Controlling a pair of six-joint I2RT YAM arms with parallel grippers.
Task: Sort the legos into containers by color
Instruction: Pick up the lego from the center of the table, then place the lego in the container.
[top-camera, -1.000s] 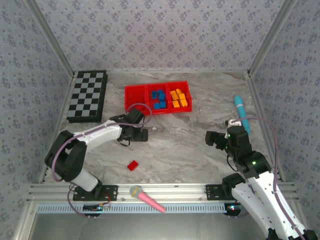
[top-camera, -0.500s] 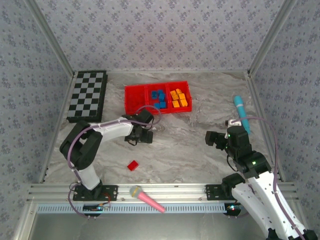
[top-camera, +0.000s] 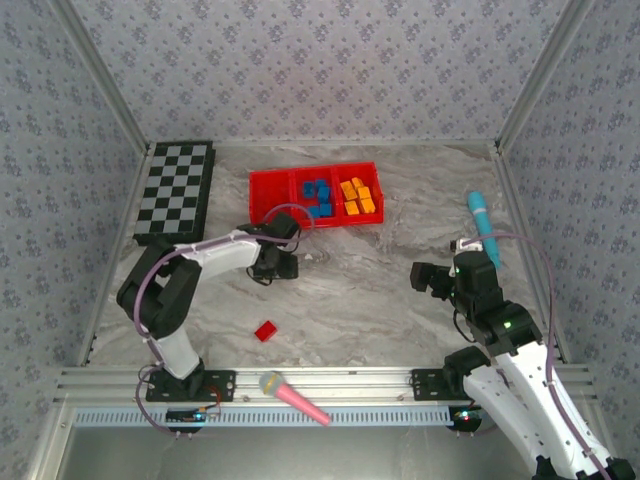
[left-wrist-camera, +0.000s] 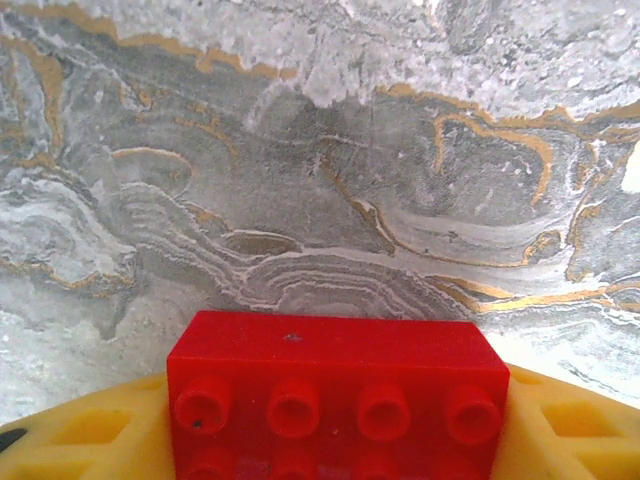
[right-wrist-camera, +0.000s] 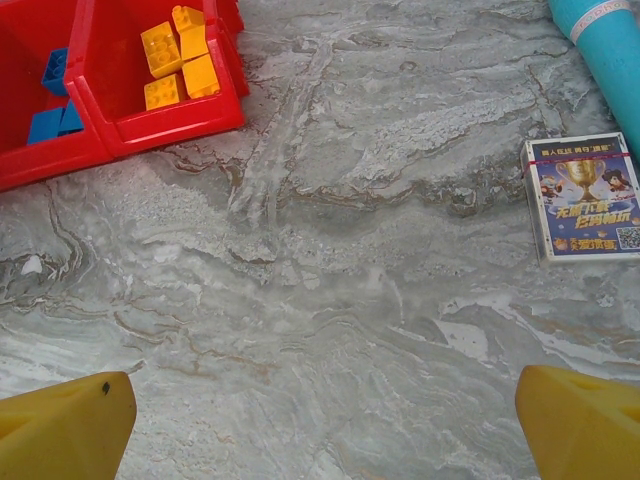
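We find the left gripper (top-camera: 284, 267) at centre of the top view, just below the red tray (top-camera: 270, 196), its jaws pinching a red brick (left-wrist-camera: 338, 395) on both sides. The right gripper (top-camera: 424, 276), right of centre, has its jaws spread wide. A second red brick (top-camera: 265, 331) lies lower left of centre.

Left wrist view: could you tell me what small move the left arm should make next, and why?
Probably lift up: the left gripper appears to press both sides of the red lego brick, and the red tray's left compartment looks free.
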